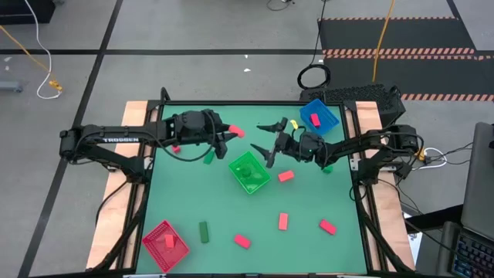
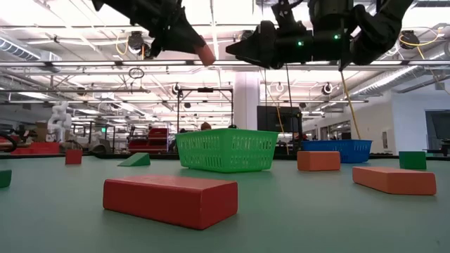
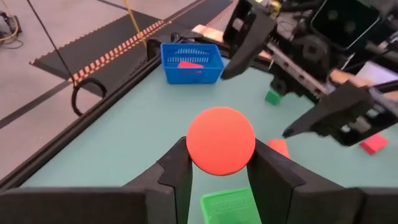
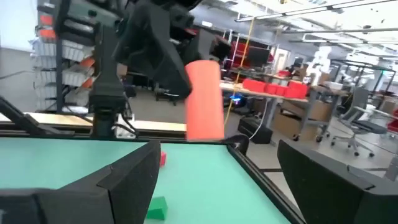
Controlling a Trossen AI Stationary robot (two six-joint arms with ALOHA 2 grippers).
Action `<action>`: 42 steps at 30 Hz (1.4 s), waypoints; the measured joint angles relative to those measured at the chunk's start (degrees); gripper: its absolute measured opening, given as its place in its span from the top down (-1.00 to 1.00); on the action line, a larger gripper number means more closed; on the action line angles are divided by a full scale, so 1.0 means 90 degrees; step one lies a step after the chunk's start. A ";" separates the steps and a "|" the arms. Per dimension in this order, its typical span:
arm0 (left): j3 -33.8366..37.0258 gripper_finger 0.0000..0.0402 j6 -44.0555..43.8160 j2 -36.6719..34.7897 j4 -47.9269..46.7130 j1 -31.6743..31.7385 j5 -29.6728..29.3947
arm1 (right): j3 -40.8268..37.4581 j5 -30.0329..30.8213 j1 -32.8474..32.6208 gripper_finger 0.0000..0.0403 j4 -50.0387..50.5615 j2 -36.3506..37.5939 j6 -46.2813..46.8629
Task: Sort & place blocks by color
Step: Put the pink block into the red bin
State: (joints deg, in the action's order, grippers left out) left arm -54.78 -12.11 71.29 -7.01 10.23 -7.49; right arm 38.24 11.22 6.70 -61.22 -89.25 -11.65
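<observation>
My left gripper point(image 1: 228, 135) is high over the table's far middle, shut on a red round-ended block point(image 1: 236, 131). This block also shows in the left wrist view point(image 3: 221, 140), the right wrist view point(image 4: 204, 99) and the low view point(image 2: 204, 53). My right gripper point(image 1: 267, 142) is open and empty. It faces the left gripper from the table's right, just beyond the block's free end. A green bin point(image 1: 248, 171) stands on the table below and between the two grippers. Several red and green blocks, such as a red one point(image 1: 285, 176), lie flat on the green mat. My left gripper pinches the red block between its two fingers point(image 3: 180, 171). The block lies along the fingers, and its round free end point(image 3: 221, 124) sticks out past the fingertips. The fingers slant down toward the table's right. The block is lifted clear, high above the mat.
A blue bin point(image 1: 320, 114) holding a red block stands at the far right. A red bin point(image 1: 164, 245) holding a red block stands at the near left. Loose blocks lie at the near middle point(image 1: 283, 222), and a green one point(image 1: 208, 157) lies under the left arm.
</observation>
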 joint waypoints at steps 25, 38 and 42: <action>0.0005 0.37 -0.0228 0.0498 0.0848 -0.0152 0.0399 | 0.0687 0.0287 -0.0292 -0.52 0.0807 -0.0182 0.0013; -0.0005 0.37 -0.0677 0.0058 -0.0702 -0.0329 0.0228 | 0.0684 0.0280 -0.0372 -0.43 0.0895 -0.0001 -0.0645; -0.0002 0.37 -0.1217 -0.0287 -0.1510 -0.0762 0.0210 | 0.0684 0.0284 -0.0435 -0.43 0.0917 0.0141 -0.1104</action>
State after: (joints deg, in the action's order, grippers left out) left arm -54.81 -23.06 68.70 -20.60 3.36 -5.60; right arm 44.40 13.78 2.79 -52.97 -87.99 -21.58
